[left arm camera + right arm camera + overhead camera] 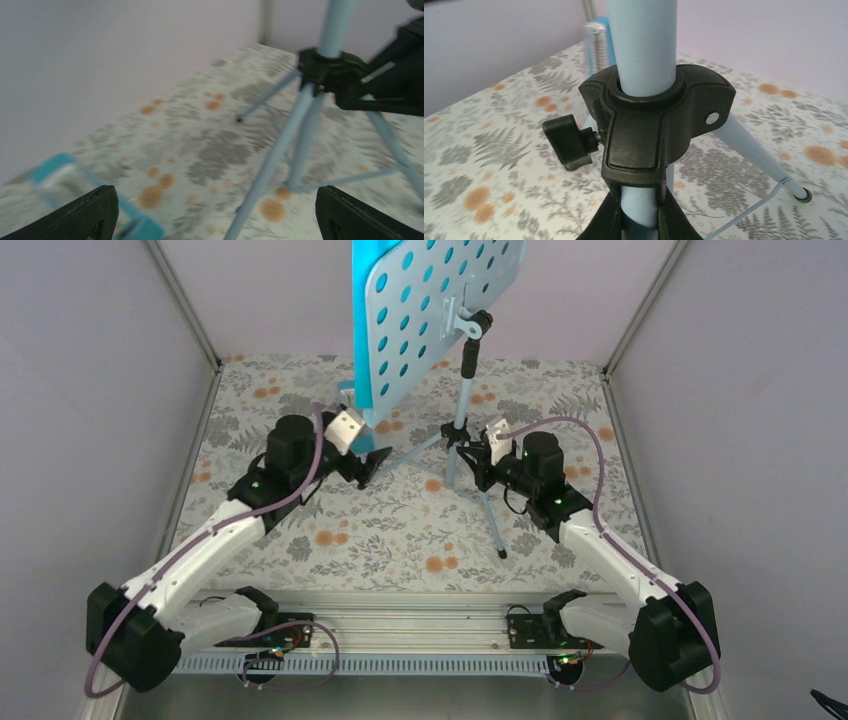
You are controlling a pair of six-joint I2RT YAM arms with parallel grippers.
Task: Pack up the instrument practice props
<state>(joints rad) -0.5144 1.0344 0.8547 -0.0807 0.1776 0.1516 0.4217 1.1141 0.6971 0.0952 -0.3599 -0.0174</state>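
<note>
Centre of the top view: the right end effector is clamped on the pole of the light blue music stand, just under its black collar. Its wrist view shows both fingers pressed against the tube. Left of centre, the left end effector hangs wide open above the floral bench, holding nothing. Farther back, at the frame's top, the perforated desk carries teal sheet-music pages
</note>
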